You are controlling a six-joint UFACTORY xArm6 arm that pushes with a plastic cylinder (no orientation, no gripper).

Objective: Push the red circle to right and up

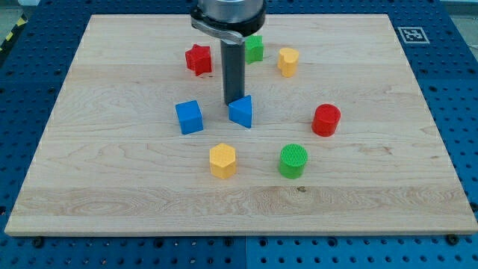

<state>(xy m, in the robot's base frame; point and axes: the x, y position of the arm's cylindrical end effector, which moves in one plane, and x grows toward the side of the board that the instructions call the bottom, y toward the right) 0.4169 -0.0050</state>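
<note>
The red circle (326,119) is a short red cylinder standing at the view's right of the board. My rod comes down from the view's top centre, and my tip (234,103) rests just behind the top of the blue triangular block (242,112), touching or nearly touching it. My tip is far to the view's left of the red circle, about a fifth of the view's width away.
A red star (198,59), a green block (255,48) and a yellow block (288,61) stand near the view's top. A blue cube (189,116) is at the left of centre. A yellow hexagon (222,160) and a green circle (293,161) stand lower. The wooden board (112,202) lies on a blue perforated table.
</note>
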